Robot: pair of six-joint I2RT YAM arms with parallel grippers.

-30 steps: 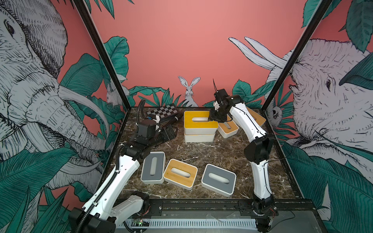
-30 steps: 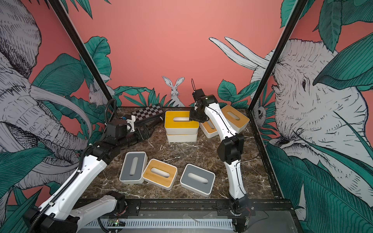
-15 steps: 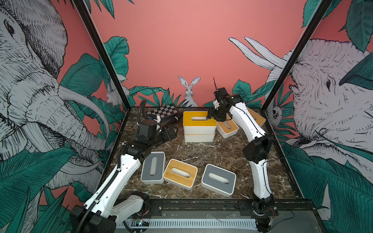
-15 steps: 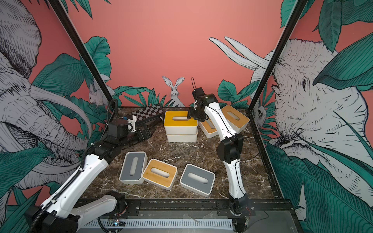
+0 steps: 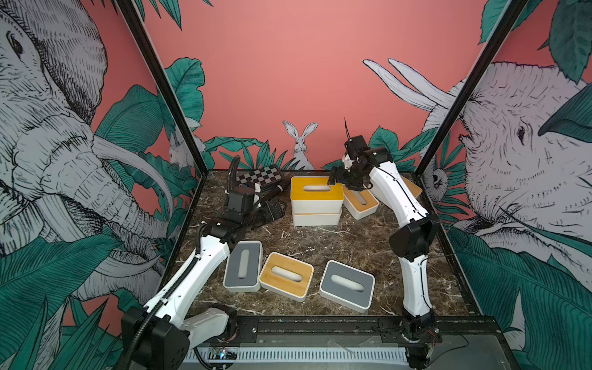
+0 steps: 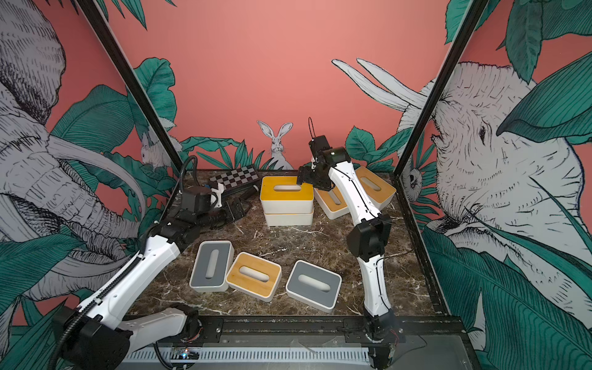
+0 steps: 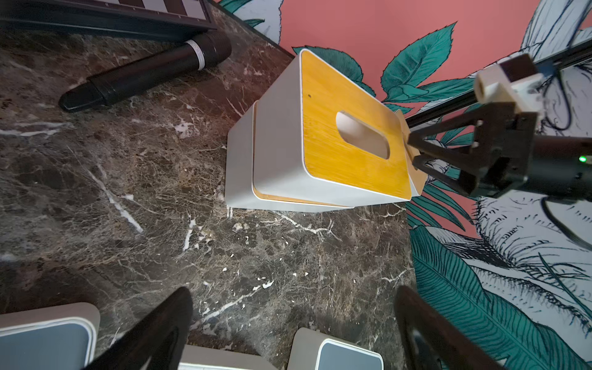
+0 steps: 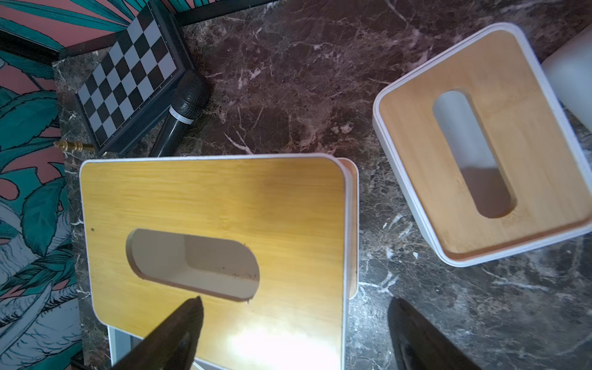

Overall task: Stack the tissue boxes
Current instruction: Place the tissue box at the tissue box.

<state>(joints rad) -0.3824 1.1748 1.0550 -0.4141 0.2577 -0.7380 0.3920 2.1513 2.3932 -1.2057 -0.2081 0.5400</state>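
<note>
Right gripper (image 8: 294, 301) now gapes, freeing white bamboo-lidded tissue box (image 5: 315, 189) that mostly covers lower white box (image 5: 315, 219); left gripper (image 7: 293, 290) gapes, empty.

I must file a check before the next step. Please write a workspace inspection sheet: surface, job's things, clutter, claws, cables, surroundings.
Surface: marble table.
Job's things: two-box stack at back, angled bamboo box and corner bamboo box beside it; in front, left grey box, front bamboo box, right grey box.
Clutter: chessboard case, black cylinder.
Claws: left claw open; right claw open over stack.
Cables: hose on left arm; wire on right arm.
Surroundings: mural walls, frame posts.
</note>
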